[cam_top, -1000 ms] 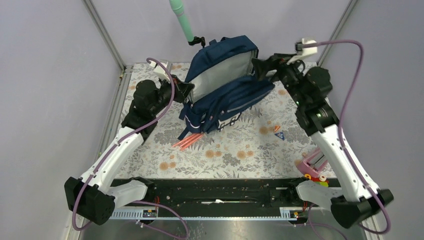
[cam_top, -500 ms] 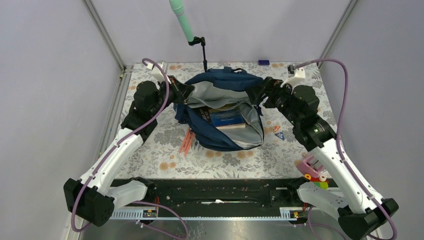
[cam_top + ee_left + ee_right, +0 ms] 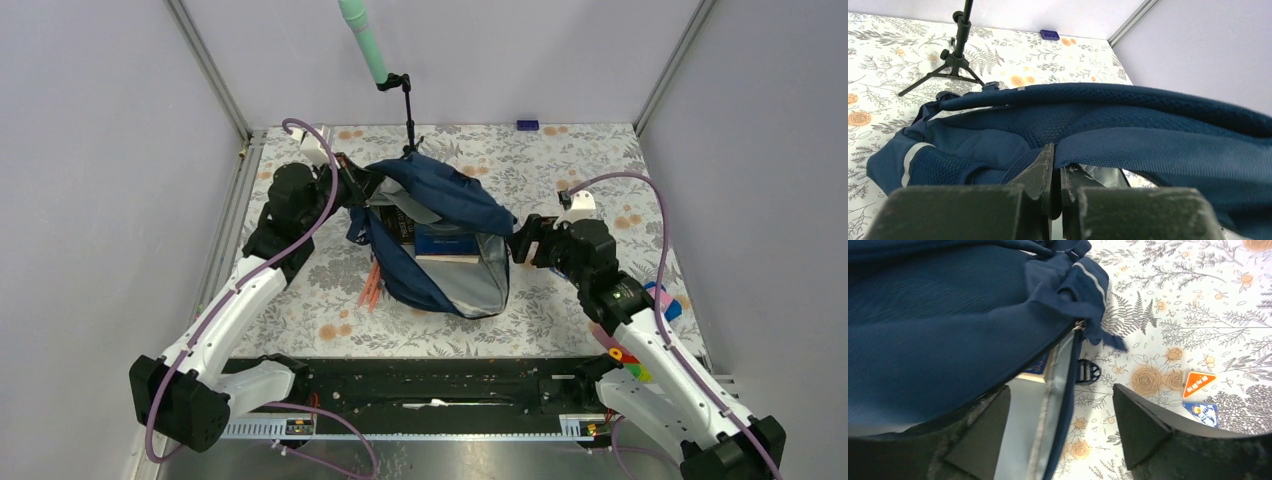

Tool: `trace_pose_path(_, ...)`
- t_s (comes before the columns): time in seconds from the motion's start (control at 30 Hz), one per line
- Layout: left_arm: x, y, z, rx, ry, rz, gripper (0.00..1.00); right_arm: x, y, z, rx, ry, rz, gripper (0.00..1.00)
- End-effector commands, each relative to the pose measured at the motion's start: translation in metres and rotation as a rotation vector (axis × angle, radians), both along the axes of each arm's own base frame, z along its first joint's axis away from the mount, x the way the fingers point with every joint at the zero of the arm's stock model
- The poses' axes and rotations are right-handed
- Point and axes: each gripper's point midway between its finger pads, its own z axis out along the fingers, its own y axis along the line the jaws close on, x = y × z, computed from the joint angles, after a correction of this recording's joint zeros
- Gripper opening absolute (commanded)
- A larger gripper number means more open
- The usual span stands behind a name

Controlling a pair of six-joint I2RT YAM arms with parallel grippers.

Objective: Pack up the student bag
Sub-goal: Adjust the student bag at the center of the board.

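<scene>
Top external shows the student bag (image 3: 452,203) gaping open, left gripper (image 3: 362,188) pinching its fabric, right gripper (image 3: 516,246) spread wide.

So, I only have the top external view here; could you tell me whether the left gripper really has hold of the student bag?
Observer: Yes; the left wrist view shows the left gripper shut on a navy mesh fold of the student bag.
Operator: Thank you. And the right gripper?
Observer: Open; its wrist view shows the bag's zip edge between its fingers, unpinched.
Operator: Anything hidden under that arm?
Observer: An orange triangular tag and a blue one lie on the floral cloth, apart from the bag.
</scene>
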Motion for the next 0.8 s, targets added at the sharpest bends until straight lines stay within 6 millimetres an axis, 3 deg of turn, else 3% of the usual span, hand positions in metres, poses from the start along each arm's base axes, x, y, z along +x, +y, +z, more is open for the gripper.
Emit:
trace_pose_path(0.0,0.005,0.011,0.042,-0.068,-0.124,0.043,0.0,0.021,0.005,0.008,0.134,-0.102,0.043,0.77)
trace_pose_path(0.4,0.008,0.009,0.036,-0.071,-0.093,0.016,0.0,0.022,0.028,-0.04,0.319,-0.123,0.173,0.49)
trace_pose_path(0.67,0.007,0.01,0.034,-0.062,-0.091,0.003,0.0,0.043,0.028,-0.066,0.354,-0.071,0.106,0.35)
trace_pose_path(0.77,0.008,0.012,0.031,-0.056,-0.086,0.004,0.0,0.053,0.029,-0.07,0.366,-0.066,0.084,0.34)
